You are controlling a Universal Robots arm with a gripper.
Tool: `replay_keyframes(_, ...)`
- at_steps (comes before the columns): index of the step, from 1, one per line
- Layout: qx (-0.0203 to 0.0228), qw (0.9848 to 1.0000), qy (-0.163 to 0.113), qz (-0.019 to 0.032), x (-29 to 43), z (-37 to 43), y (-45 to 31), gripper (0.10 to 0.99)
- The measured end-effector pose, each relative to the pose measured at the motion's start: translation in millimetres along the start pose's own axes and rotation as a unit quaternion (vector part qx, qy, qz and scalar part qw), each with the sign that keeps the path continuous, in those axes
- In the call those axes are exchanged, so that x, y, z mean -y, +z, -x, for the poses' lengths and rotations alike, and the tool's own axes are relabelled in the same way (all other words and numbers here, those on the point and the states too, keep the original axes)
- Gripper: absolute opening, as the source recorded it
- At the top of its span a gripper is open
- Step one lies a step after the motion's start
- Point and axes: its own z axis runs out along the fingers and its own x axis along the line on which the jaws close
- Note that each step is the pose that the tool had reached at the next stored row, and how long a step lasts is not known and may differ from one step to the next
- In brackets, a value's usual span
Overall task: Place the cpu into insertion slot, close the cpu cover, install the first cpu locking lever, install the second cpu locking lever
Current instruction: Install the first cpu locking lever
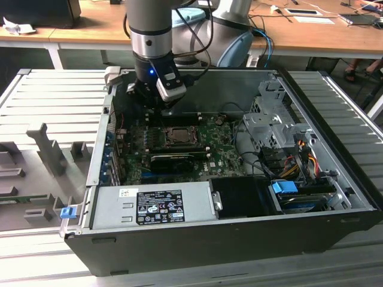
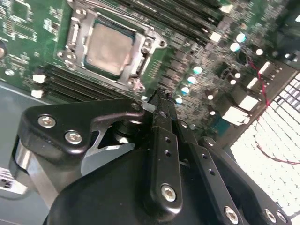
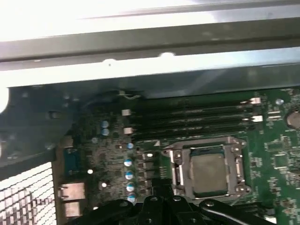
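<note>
The cpu (image 2: pixel 108 48) lies flat in the insertion slot (image 3: pixel 177 172) on the green motherboard, its pale metal face up. The silvery cpu cover (image 2: pixel 143 47) lies down around it as a frame, and its window shows the chip (image 3: pixel 208 172). In the exterior view the socket with the cpu (image 1: pixel 179 136) sits mid-board. My gripper (image 2: pixel 161 96) hovers above the board beside the socket, toward the case's rear wall, shut with nothing between its fingers. It hangs under the arm (image 1: pixel 154 106), just behind and to the exterior view's left of the socket.
A grey power supply (image 1: pixel 152 206) fills the case's front. A long black card (image 1: pixel 173 160) lies in front of the socket. Memory slots (image 3: pixel 197 122) run beside it. A drive cage (image 1: pixel 269 128) and cables (image 1: pixel 293 161) sit at the exterior view's right. A perforated rear panel (image 2: pixel 276 140) is close.
</note>
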Motion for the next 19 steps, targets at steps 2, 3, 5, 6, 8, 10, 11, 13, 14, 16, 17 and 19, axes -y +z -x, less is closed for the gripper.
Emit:
replay_keyframes(2, -0.0003, 1.0, -0.001, 0.0025, -0.6, -5.7, 0.1, 0.106)
replay_keyframes(3, -0.0004, 1.0, -0.003, 0.0043, -1.2, -7.5, 0.1, 0.106)
replay_keyframes(5, -0.0006, 1.0, -0.004, 0.0052, -2.6, -8.8, 0.1, 0.106)
replay_keyframes(6, -0.0008, 1.0, -0.006, 0.0052, -3.5, -9.2, 0.1, 0.106)
replay_keyframes(8, -0.0013, 0.9999, -0.015, 0.0055, -8.8, -10.3, 0.4, 0.106)
replay_keyframes(10, -0.0018, 0.9997, -0.022, 0.0062, -12.2, -12.3, 0.8, 0.106)
replay_keyframes(11, -0.0019, 0.9997, -0.024, 0.0068, -13.2, -12.6, 1.0, 0.106)
replay_keyframes(13, -0.0022, 0.9996, -0.027, 0.0084, -15.6, -13.1, 1.4, 0.106)
replay_keyframes(14, -0.0023, 0.9996, -0.028, 0.0094, -16.6, -13.3, 1.6, 0.106)
replay_keyframes(16, -0.0027, 0.9994, -0.031, 0.0117, -18.8, -13.6, 2.0, 0.106)
replay_keyframes(17, -0.0028, 0.9994, -0.033, 0.012, -19.2, -13.5, 2.1, 0.106)
replay_keyframes(19, -0.0034, 0.9993, -0.034, 0.012, -20.0, -11.4, 2.2, 0.106)
